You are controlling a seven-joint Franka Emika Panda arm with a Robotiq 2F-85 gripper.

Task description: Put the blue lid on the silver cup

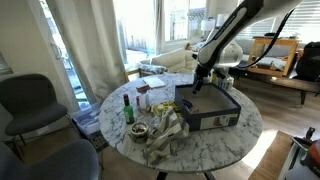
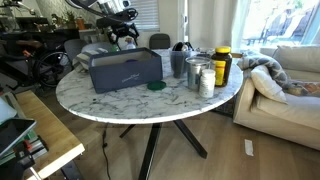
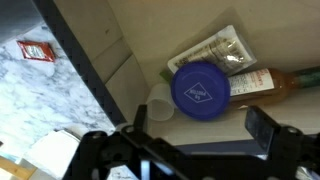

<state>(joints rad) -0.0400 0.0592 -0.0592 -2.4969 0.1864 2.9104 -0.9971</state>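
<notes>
The blue lid [image 3: 200,90] shows in the wrist view. It lies in the black tray [image 1: 212,108], beside a small white cup [image 3: 160,103]. My gripper [image 3: 200,135] is open and empty, hanging above the lid with a finger on either side of it and a gap below. In both exterior views the gripper [image 1: 198,84] [image 2: 125,40] hovers over the black tray [image 2: 125,70]. The silver cup [image 2: 195,70] stands on the marble table among other containers, apart from the tray.
Inside the tray lie a paper packet [image 3: 222,48] and a bottle of brown liquid [image 3: 275,82]. A green bottle [image 1: 128,108], a crumpled cloth [image 1: 165,135], a yellow-lidded jar [image 2: 221,65] and a dark green disc [image 2: 156,86] sit on the round table [image 2: 200,105].
</notes>
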